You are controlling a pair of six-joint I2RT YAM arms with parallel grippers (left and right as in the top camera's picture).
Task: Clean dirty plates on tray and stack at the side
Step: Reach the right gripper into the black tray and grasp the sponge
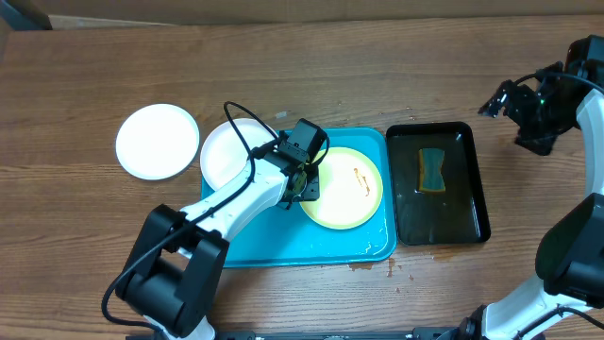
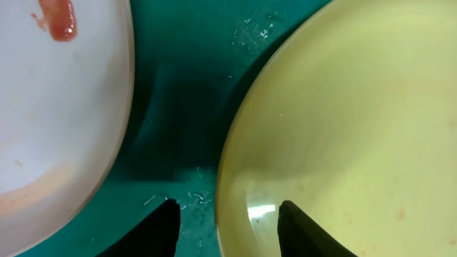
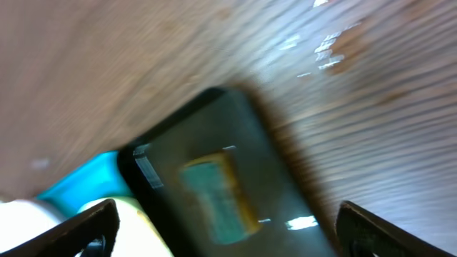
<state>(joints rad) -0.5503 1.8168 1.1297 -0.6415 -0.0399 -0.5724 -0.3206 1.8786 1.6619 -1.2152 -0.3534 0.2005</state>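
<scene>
1. Pale yellow-green plate (image 1: pixel 351 194) lies flat in the turquoise tray (image 1: pixel 283 247); a smeared white plate (image 2: pixel 50 107) sits just beside it.
2. Left hand (image 2: pixel 227 225): fingers apart, astride the yellow-green plate's rim, not clamped.
3. Right hand (image 3: pixel 228 228): fingers apart, empty, raised over the tabletop (image 1: pixel 75 236).
4. Judgement: plate stiff, light, probably wet and slippery, possibly breakable; take hold by pinching the rim.

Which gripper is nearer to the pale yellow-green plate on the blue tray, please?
Left. The left gripper is at the yellow-green plate, its open jaws straddling the plate's left rim. The right gripper hangs far off, past the black tray.
</scene>
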